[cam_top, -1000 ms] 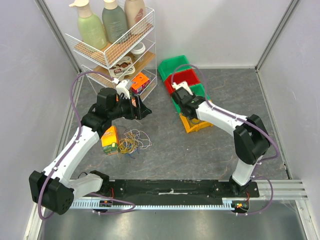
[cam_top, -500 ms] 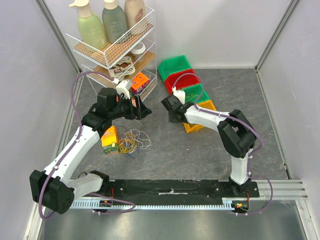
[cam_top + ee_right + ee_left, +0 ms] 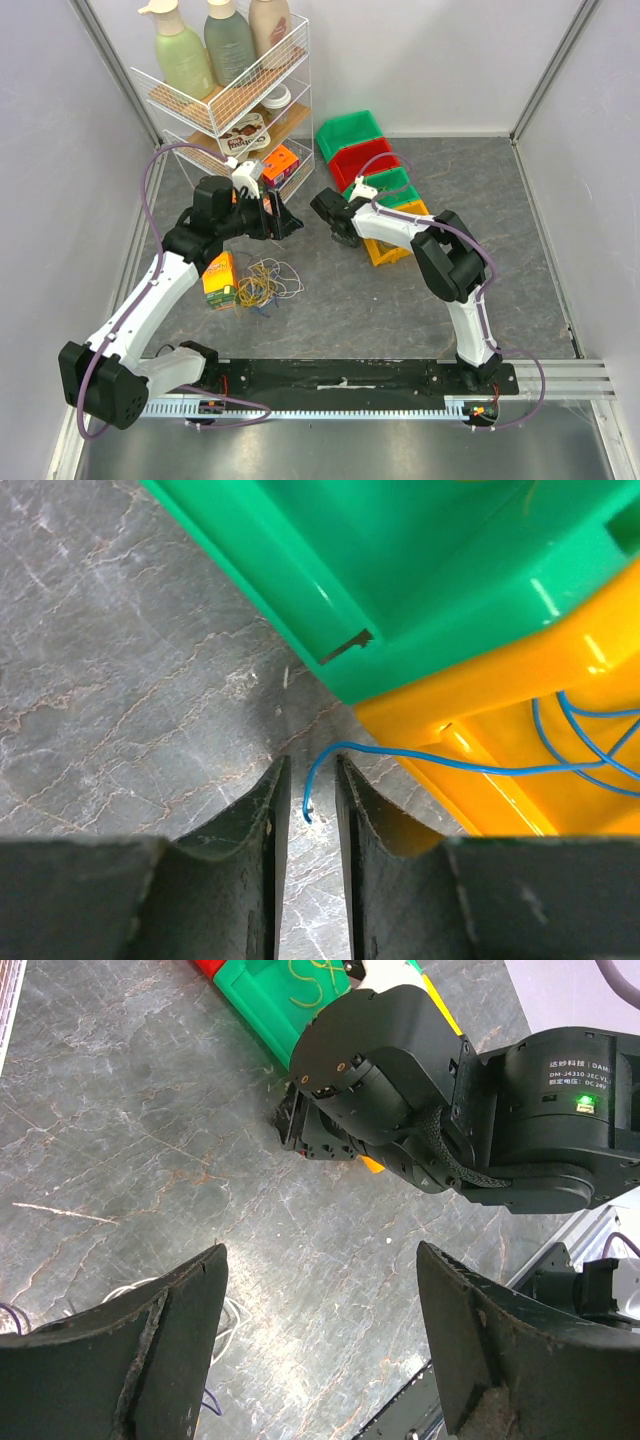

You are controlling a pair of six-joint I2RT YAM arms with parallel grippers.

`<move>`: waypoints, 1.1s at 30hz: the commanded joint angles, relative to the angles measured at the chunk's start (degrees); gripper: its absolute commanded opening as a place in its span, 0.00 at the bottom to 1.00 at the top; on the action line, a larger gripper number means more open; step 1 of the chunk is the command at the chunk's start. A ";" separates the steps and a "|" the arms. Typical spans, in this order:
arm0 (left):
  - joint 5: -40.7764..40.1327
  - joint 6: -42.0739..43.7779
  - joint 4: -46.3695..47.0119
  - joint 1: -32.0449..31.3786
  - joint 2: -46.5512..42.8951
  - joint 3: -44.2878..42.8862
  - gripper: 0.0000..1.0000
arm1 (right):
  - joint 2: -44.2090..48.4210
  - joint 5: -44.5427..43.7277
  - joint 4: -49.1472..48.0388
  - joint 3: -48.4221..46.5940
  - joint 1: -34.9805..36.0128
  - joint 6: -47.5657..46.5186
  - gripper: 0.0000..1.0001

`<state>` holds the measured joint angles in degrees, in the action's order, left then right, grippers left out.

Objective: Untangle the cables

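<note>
The tangle of thin cables (image 3: 262, 283), yellow, white and purple, lies on the grey table left of centre. A corner of it shows in the left wrist view (image 3: 140, 1298). My left gripper (image 3: 286, 222) hangs above and behind the tangle, wide open and empty (image 3: 320, 1255). My right gripper (image 3: 333, 226) is low over the table just left of the yellow bin (image 3: 392, 250). Its jaws (image 3: 311, 765) stand a narrow gap apart. A blue cable (image 3: 420, 758) trails out of the yellow bin (image 3: 520, 750), and its loose end hangs between the fingers without being pinched.
An orange juice box (image 3: 220, 279) stands left of the tangle. Green (image 3: 350, 132), red (image 3: 368, 160), green (image 3: 392, 184) and yellow bins run in a row at the back centre. A wire rack (image 3: 230, 100) with bottles and boxes stands at the back left.
My right gripper has swung left from over the bins to the table beside the yellow bin, close to my left gripper. The left arm has hardly moved.
</note>
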<state>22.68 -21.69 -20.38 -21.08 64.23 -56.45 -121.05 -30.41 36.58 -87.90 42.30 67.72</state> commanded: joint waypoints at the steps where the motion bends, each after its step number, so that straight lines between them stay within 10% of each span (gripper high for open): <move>1: 0.79 -1.33 2.36 0.25 -1.65 0.20 0.82 | -1.46 -4.91 3.41 0.79 0.15 6.37 0.28; 7: 0.70 -1.25 2.28 0.25 -1.65 0.28 0.82 | 3.09 -3.96 -6.58 6.41 0.06 -1.26 0.00; 16: 0.97 -1.33 2.36 0.43 -0.77 0.11 0.82 | 23.74 -3.17 -13.72 17.22 -2.74 -16.40 0.00; 25: 0.18 -0.98 2.02 0.69 0.55 0.20 0.82 | 24.91 12.56 -14.07 22.60 -17.68 -20.16 0.00; 33: -2.11 -0.37 1.22 0.69 2.57 0.11 0.81 | 24.45 20.04 -14.51 19.34 -19.72 -34.49 0.33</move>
<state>22.39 -21.71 -20.49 -20.60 66.43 -56.18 -99.11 -14.87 23.42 -65.91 22.35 41.93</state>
